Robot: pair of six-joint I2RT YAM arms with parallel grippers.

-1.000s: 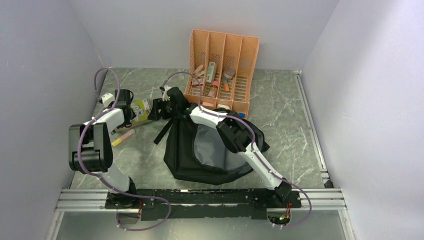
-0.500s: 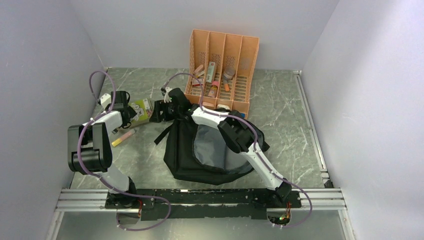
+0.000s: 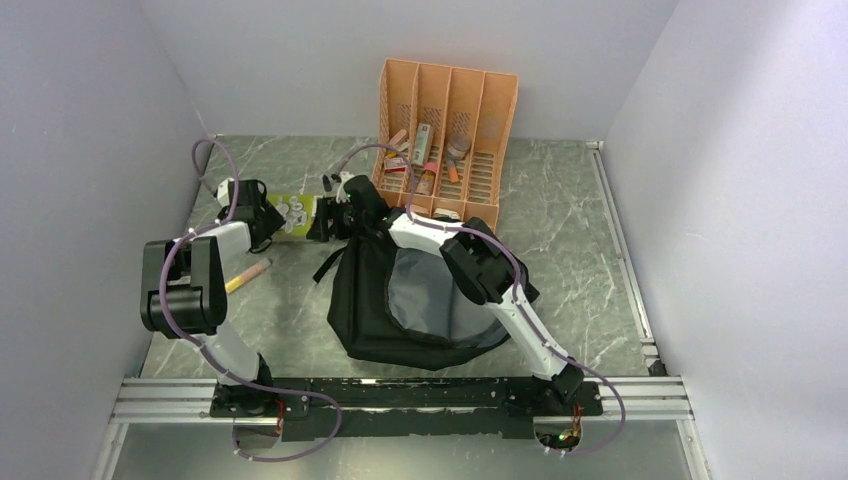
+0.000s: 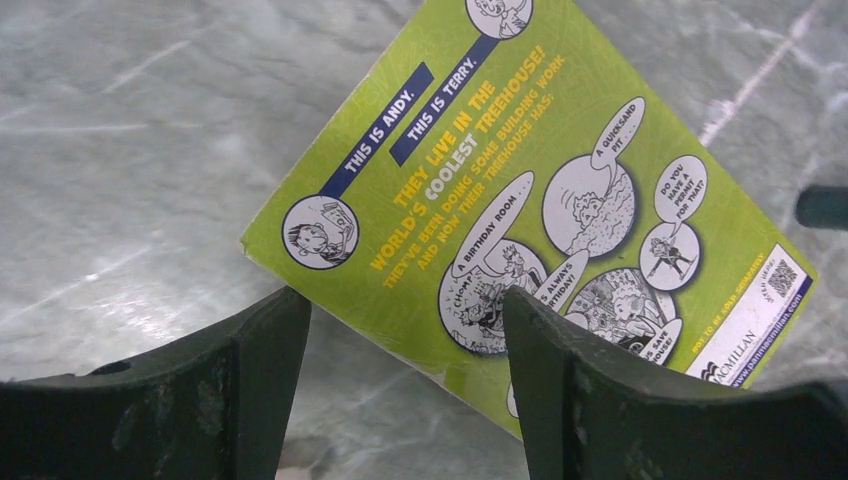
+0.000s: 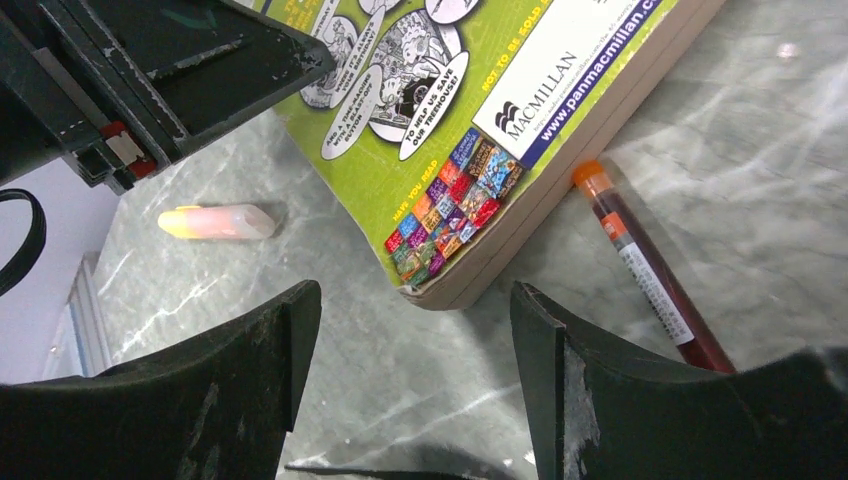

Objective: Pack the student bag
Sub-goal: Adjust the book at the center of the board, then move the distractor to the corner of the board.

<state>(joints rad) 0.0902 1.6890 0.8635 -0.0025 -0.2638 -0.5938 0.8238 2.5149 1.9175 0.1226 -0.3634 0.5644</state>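
Note:
The student bag, black with a grey lining, lies open at the table's middle. A lime-green paperback book lies left of the bag's top. My left gripper is at its left end. In the left wrist view the jaws stand apart, with the book reaching between them and past the right finger; the left finger is clear of it. My right gripper is at the book's right end. It is open over bare table, just short of the book's corner.
A dark red tube lies beside the book's edge. An orange-tipped marker lies on the table to the left. The orange file organiser with small items stands at the back. Grey walls close in on both sides.
My left gripper has moved up to the book and its jaws have narrowed. The book now lies further right, closer to my right gripper, which has barely shifted.

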